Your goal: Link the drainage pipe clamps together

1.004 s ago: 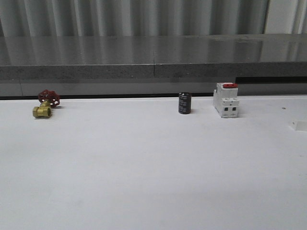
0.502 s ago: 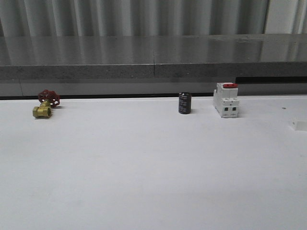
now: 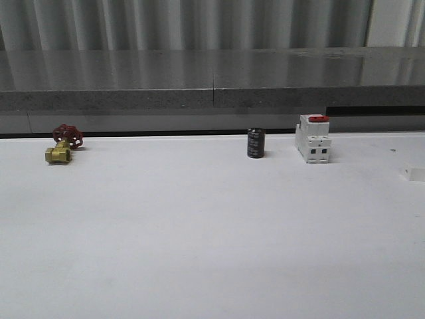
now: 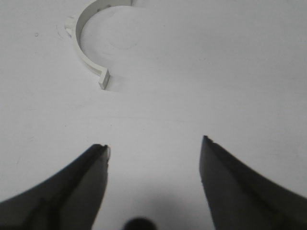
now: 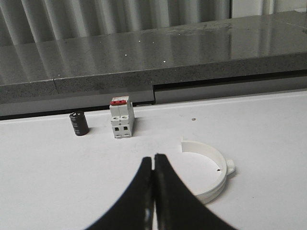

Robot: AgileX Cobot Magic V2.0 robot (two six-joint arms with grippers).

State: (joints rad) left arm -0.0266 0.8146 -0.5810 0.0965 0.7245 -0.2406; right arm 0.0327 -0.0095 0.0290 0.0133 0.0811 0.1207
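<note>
Evidently nothing had shifted on the white bench (image 3: 212,239) over the last second: the brass valve with its red handwheel (image 3: 61,145), the small black cylinder (image 3: 255,143) and the white boxy switch with a red top (image 3: 313,138) sat along the far edge exactly as before, so the joining had, by my judgement, not yet begun. On the left, the left gripper (image 4: 154,147) hovered over bare bench with its dark fingers (image 4: 91,172) spread wide and holding nothing; one white plastic half-ring clamp (image 4: 88,45) lay apart from them, its flat end tab pointing toward the gap. On the right, the right gripper (image 5: 153,158) had its fingers (image 5: 165,184) pressed together, empty, with the other white plastic half-ring band (image 5: 213,175) lying on the bench just beside them, untouched, nearer than the switch.
</note>
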